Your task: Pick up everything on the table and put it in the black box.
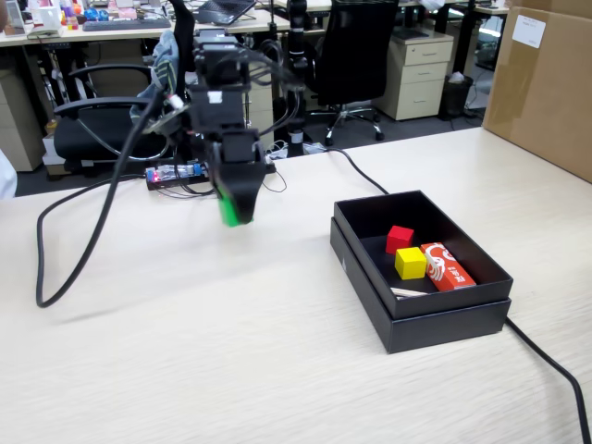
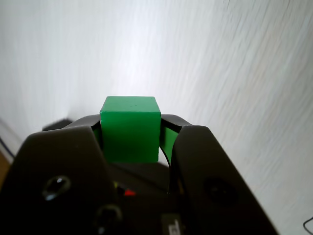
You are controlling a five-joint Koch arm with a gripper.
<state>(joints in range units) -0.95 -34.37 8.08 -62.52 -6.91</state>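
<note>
My gripper (image 1: 236, 215) is shut on the bright green cube (image 2: 130, 128) and holds it in the air above the beige table (image 1: 203, 342). In the fixed view the cube (image 1: 228, 214) shows only as a green sliver between the black jaws. The black box (image 1: 481, 316) sits on the table to the right of the gripper, apart from it. In the wrist view the cube is clamped between both jaws, with bare tabletop (image 2: 220, 63) beyond.
Inside the box lie a red cube (image 1: 400, 239), a yellow cube (image 1: 411, 263) and a red-and-white packet (image 1: 446, 265). A black cable (image 1: 65, 259) loops on the table at the left; another (image 1: 546, 356) runs past the box. A brown carton (image 1: 546, 83) stands at the right.
</note>
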